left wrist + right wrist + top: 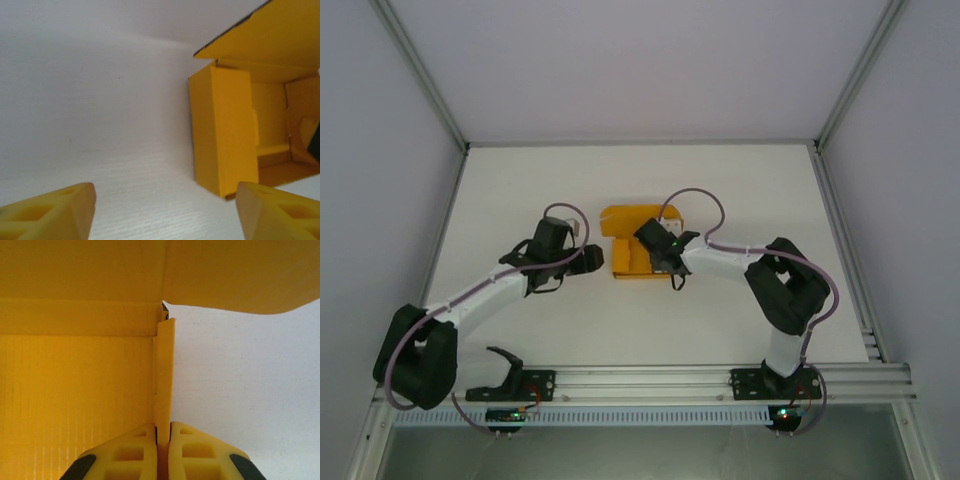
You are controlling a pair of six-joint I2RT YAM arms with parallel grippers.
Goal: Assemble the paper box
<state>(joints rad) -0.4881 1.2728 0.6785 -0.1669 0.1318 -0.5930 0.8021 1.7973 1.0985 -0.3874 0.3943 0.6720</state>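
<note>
- The right gripper [162,435] is clenched on an upright side wall of the paper box [75,390]. The thin card stands edge-on between its pads and runs straight ahead of the fingertips to a corner.
- Left of that pinched wall lies the box floor. Above and ahead, the lid flap [240,275] hangs open.
- The left gripper [165,215] is released, its fingers spread with only the table [100,100] between them.
- From the left gripper the box lies ahead and to the right. Its near wall stands upright just past the right finger, not touching it.
- As I judge it, the right arm anchors the box, so the left must shift rightward to reach the free wall.
</note>
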